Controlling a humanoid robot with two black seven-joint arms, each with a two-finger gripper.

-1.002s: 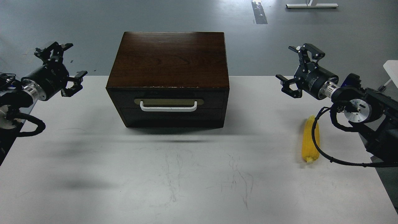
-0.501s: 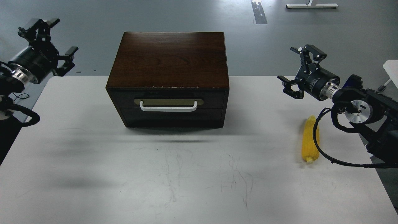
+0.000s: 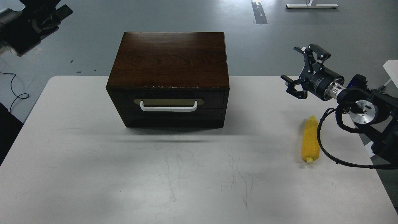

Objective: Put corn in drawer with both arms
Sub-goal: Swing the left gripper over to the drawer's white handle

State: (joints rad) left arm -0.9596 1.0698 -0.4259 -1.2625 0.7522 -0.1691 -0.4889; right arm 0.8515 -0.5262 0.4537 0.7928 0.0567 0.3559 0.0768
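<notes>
The yellow corn (image 3: pixel 310 140) lies on the white table (image 3: pixel 124 174) at the right, pointed tip facing away from me. The dark brown wooden box (image 3: pixel 169 59) stands at the table's back middle. Its drawer (image 3: pixel 214 99) is closed, with a white bar handle (image 3: pixel 168 107) on a brass-coloured plate. My right gripper (image 3: pixel 289 63) is open and empty, in the air above and behind the corn, pointing left towards the box. My left gripper (image 3: pixel 46 14) is raised at the top left corner, blurred and cut off by the view's edge.
A black cable (image 3: pixel 323 149) from my right arm loops down just right of the corn. The table's right edge runs well to the right of the corn. Grey floor lies beyond the table, with a white stand foot (image 3: pixel 311 5) at the far back.
My left arm has swung up and left, from beside the box to the top left corner. My right gripper has drifted slightly right and stays open. Corn and drawer have not moved.
</notes>
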